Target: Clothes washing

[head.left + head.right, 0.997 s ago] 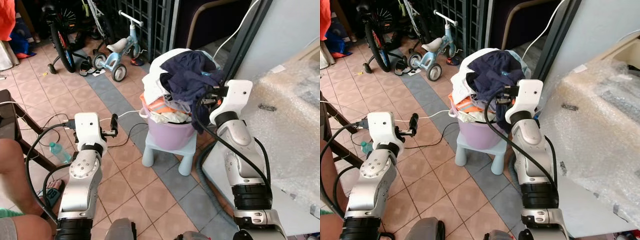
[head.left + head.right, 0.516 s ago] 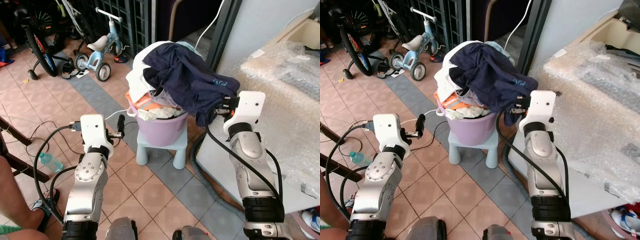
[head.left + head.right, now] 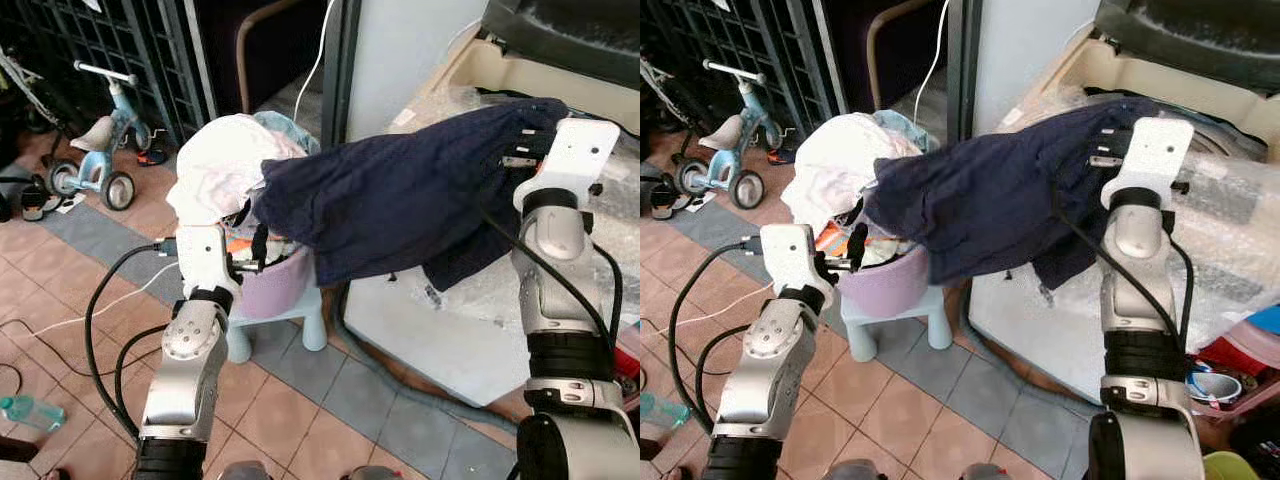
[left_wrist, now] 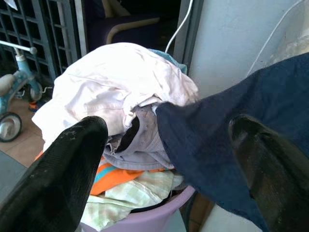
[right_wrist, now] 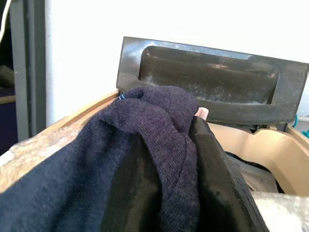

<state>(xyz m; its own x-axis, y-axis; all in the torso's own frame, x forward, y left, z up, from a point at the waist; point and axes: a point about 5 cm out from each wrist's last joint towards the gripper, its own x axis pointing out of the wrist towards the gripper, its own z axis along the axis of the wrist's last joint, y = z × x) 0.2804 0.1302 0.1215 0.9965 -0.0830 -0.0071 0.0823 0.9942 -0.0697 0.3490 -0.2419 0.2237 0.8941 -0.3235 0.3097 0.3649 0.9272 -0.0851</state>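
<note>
Since a second ago we have swung the dark blue garment [image 3: 400, 205] from the heaped laundry basket [image 3: 275, 285] toward the washing machine [image 3: 1160, 70]; loading looks next. Our right claw [image 3: 1102, 150] stays clamped on it; our left claw [image 4: 164, 159] hovers spread by the basket.

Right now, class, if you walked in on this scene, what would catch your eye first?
The dark navy garment, stretched in mid-air from the laundry pile toward the bubble-wrapped washing machine, gripped by the right end effector. Next, the purple basket heaped with clothes on a pale blue stool, with the left end effector open beside it.
</note>
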